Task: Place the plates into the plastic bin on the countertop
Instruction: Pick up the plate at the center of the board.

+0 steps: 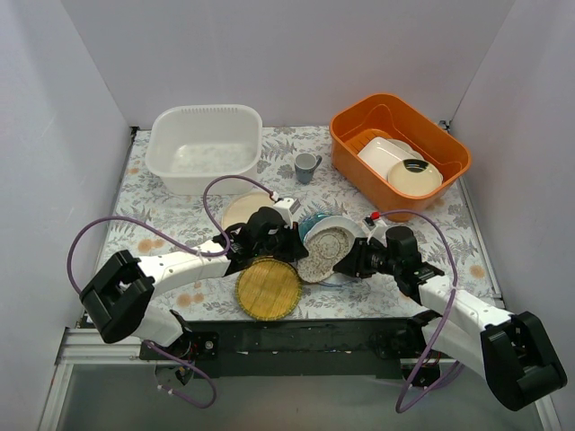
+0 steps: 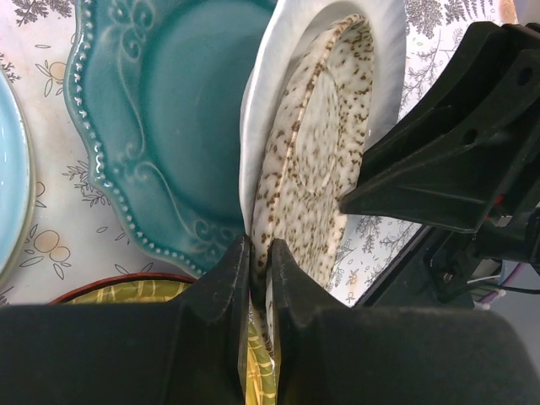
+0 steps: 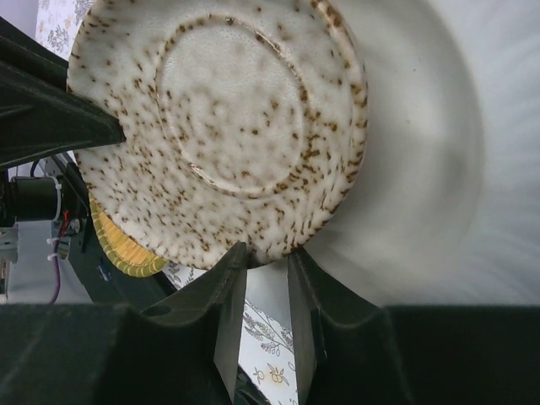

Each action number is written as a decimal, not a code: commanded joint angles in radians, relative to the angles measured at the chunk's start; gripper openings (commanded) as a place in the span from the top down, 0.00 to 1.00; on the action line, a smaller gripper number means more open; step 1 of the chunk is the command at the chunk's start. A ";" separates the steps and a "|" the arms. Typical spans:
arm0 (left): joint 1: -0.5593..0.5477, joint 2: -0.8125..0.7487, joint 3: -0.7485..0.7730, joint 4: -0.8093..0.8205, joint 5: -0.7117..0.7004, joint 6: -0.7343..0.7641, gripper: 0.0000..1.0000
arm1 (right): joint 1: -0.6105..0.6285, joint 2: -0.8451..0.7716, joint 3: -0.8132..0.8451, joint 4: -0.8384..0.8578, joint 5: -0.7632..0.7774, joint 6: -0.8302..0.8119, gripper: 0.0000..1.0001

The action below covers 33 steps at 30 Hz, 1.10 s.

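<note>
A cream plate speckled with brown [image 1: 325,253] stands tilted on edge over a white plate [image 1: 346,224] and a teal plate [image 1: 314,221]. My left gripper [image 1: 295,241] is shut on the speckled plate's rim; in the left wrist view [image 2: 259,253] both fingers pinch the speckled plate [image 2: 312,143]. My right gripper [image 1: 346,262] is narrowly open, and the speckled plate's [image 3: 219,126] lower edge rests at its tips [image 3: 266,257]. The yellow woven plate [image 1: 268,289] lies in front. The translucent white bin [image 1: 205,148] stands at the back left.
An orange bin [image 1: 400,153] at the back right holds a white rectangular dish and a cream plate. A small grey cup [image 1: 307,166] stands between the bins. A cream plate [image 1: 243,211] lies under my left arm. A light blue plate [image 2: 10,194] shows at the left.
</note>
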 commanded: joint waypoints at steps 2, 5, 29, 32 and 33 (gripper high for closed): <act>-0.011 -0.030 0.008 -0.043 -0.029 0.018 1.00 | 0.010 -0.040 0.053 0.007 0.028 -0.035 0.65; -0.011 -0.043 0.005 -0.043 -0.038 0.013 1.00 | 0.010 -0.051 0.056 -0.002 0.031 -0.041 0.60; -0.006 -0.130 0.015 -0.208 -0.270 0.013 1.00 | 0.010 0.058 0.068 -0.068 0.160 -0.073 0.43; -0.006 -0.116 0.020 -0.233 -0.291 0.013 1.00 | 0.010 0.081 0.068 -0.068 0.168 -0.073 0.43; -0.007 -0.115 0.021 -0.251 -0.314 0.013 1.00 | 0.010 0.086 0.068 -0.068 0.169 -0.073 0.43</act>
